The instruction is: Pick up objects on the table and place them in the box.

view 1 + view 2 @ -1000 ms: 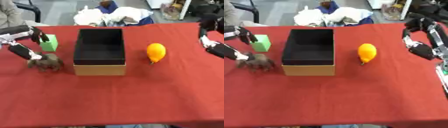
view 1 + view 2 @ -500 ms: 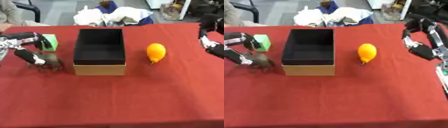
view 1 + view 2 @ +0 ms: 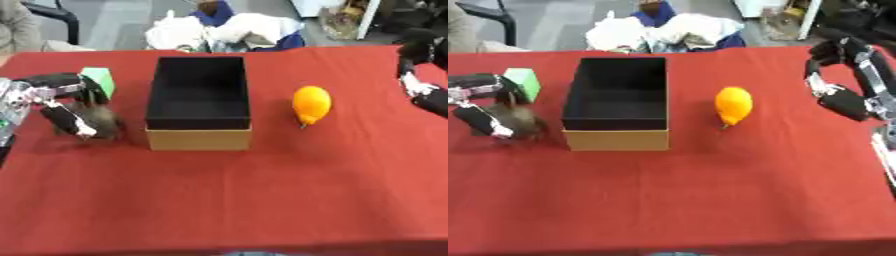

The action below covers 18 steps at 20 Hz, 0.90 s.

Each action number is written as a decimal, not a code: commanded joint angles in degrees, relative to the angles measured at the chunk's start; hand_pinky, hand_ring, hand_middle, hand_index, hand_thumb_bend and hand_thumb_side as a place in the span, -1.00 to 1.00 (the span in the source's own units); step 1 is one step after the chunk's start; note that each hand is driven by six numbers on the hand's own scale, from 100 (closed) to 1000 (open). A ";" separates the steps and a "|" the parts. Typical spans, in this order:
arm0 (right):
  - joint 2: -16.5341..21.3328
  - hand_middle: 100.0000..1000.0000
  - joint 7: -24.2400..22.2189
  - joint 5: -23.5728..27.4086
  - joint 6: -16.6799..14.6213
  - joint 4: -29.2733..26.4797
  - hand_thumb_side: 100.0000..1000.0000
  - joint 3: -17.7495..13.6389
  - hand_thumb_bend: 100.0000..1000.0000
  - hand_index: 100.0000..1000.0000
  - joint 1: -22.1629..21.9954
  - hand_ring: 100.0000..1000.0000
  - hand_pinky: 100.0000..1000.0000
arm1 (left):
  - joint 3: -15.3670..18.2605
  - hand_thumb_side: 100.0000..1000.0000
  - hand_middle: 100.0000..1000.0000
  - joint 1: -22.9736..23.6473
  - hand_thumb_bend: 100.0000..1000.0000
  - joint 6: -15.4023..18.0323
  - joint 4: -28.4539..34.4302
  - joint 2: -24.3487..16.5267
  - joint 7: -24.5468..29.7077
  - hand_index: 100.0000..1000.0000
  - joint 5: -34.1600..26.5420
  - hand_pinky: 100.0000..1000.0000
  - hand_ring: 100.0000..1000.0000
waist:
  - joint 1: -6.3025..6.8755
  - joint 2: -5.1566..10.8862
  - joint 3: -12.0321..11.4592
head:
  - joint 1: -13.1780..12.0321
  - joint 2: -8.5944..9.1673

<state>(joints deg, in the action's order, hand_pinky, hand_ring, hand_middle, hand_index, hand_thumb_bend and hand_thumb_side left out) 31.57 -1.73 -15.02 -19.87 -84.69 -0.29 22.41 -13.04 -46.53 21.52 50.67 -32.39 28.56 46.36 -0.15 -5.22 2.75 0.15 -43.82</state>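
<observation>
Red counter (image 3: 262, 200), box (image 3: 198, 100) at centre; my left hand (image 3: 61, 107) at mid-left curls around the brown toy (image 3: 103, 122), green block (image 3: 98, 80) just behind. A partial grasp could drop it short. Right hand (image 3: 842, 95) idles, open.

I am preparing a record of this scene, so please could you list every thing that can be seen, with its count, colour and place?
box: one, tan outside and black inside, open, centre of the table, nothing seen inside it.
orange fruit-shaped object: one, orange, right of the box, apart from it.
green block: one, green, left of the box, far side.
dark animal-like figure: one, brown-grey, left of the box, in front of the green block.
table: one, covered in red cloth.
white and blue bundle: behind the table's far edge.
left hand: black and silver, fingers curled round the dark figure.
right hand: black, at the right edge, holding nothing.
</observation>
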 commanded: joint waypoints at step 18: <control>1.09 0.27 -0.20 0.45 -0.17 -0.09 -0.07 -0.36 -1.00 0.81 0.63 0.33 0.30 | 2.72 -1.00 -0.97 -3.36 -0.27 -1.10 4.44 -1.05 -10.31 -0.62 4.18 -0.40 -0.83 | -0.01 0.83 -0.20 | 0.12 -0.29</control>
<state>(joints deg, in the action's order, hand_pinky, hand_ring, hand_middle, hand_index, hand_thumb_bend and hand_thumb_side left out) 31.54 -1.77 -15.00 -19.90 -84.33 -0.29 22.37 -11.37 -47.93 20.79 52.86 -31.72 18.49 51.45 -0.15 -5.27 2.57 0.15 -43.82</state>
